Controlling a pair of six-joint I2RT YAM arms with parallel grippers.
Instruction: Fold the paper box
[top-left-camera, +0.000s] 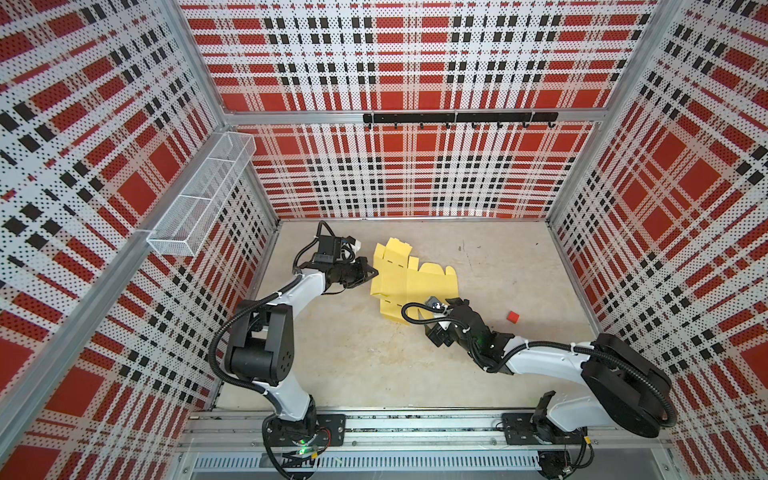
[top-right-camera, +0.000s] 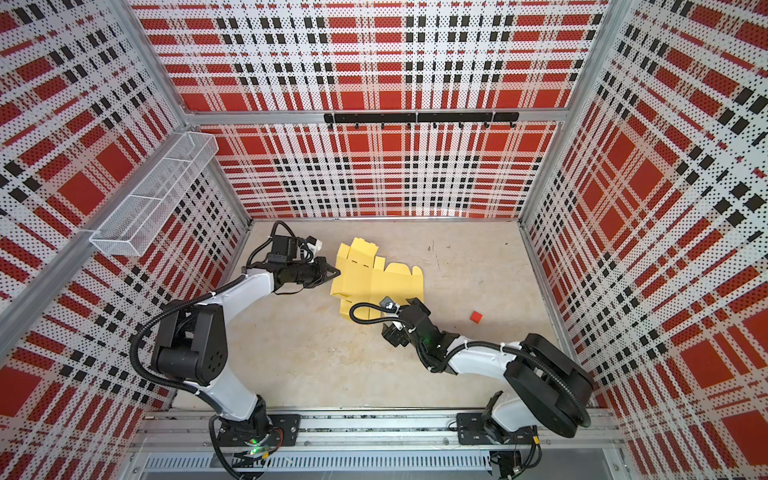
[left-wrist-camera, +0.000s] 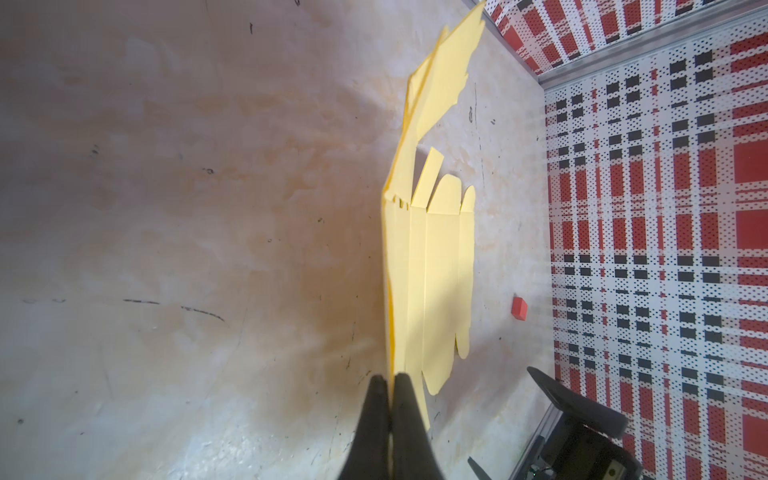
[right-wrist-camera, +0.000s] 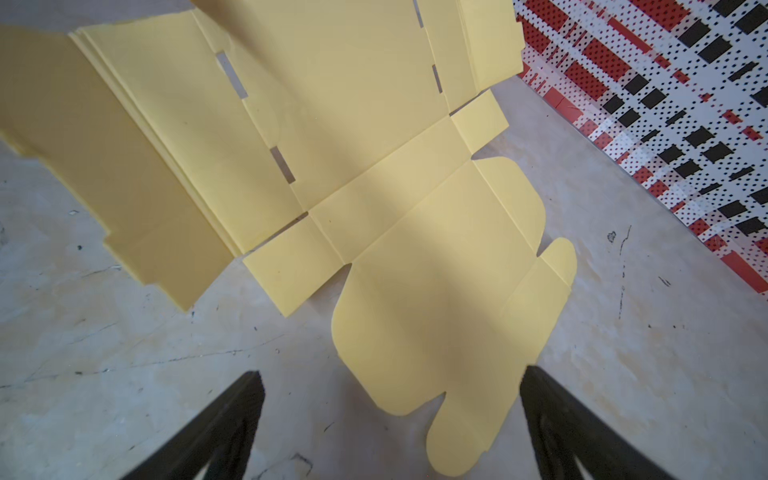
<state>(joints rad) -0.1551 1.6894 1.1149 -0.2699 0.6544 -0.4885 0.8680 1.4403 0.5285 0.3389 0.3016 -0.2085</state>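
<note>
one paper box (top-left-camera: 409, 278), a mostly flat die-cut sheet, lay mid-floor, its left edge pinched in the shut left gripper (left-wrist-camera: 390, 380) and seemingly lifted. one right gripper (right-wrist-camera: 390, 372) gaped wide over its near flaps. one red cube (top-left-camera: 513, 317) sat well apart, blocking nothing.

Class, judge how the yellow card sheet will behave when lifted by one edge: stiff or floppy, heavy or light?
Probably floppy: pinched at one edge by the left end effector, the paper box tilts up there while far flaps lie on the table. Likely light: thin card. It should bend along its creases.
</note>
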